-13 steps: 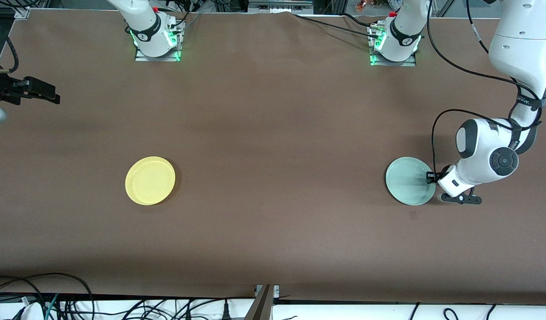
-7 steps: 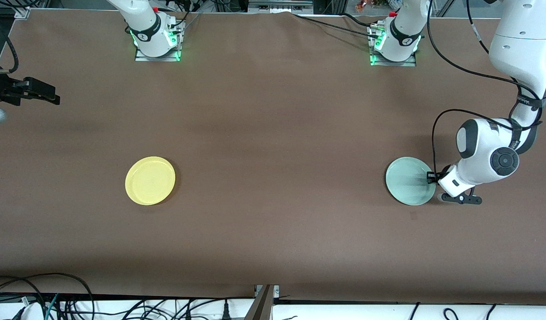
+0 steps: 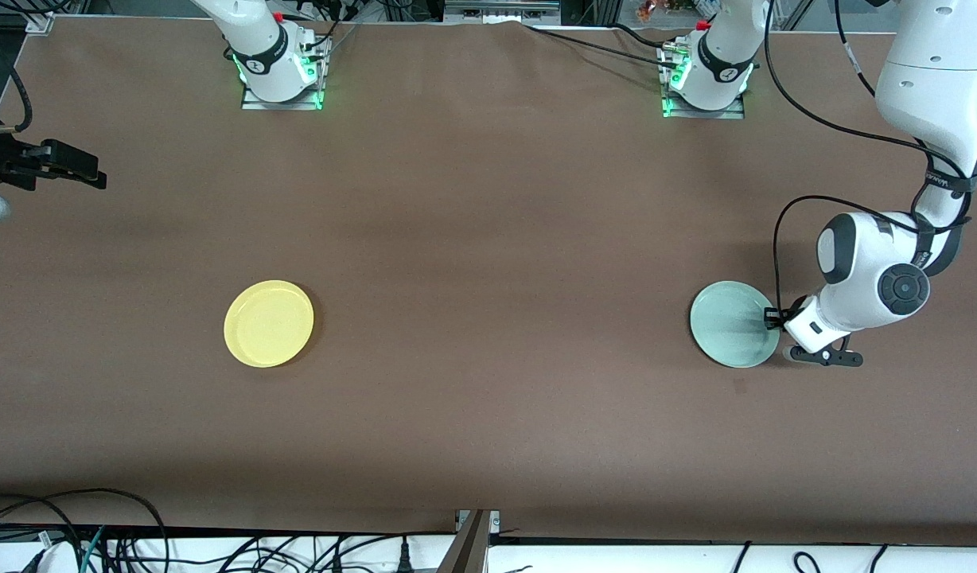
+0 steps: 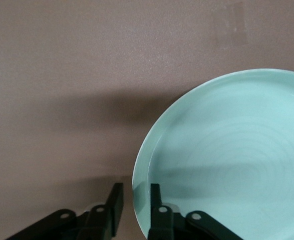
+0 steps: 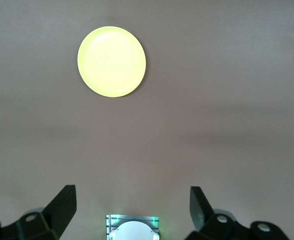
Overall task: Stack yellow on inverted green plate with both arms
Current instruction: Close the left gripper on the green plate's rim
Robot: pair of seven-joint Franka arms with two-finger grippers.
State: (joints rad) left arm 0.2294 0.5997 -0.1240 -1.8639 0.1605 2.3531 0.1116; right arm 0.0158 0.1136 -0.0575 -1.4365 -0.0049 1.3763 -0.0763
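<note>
Front view: green plate (image 3: 733,324) at right of frame on tabletop (image 3: 488,239), yellow (image 3: 269,323) at lower left, well apart. Left end effector (image 4: 132,210) straddles green rim, fingers narrowing, grip can't tell. Right end effector (image 5: 132,205) at left edge of frame, wide open, waiting

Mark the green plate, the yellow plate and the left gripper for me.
green plate (image 3: 731,322), front view, centre of the dish.
yellow plate (image 3: 269,323), front view, centre of the dish.
left gripper (image 4: 134,202), left wrist view, midway between its fingertips, which straddle the green plate's rim.
</note>
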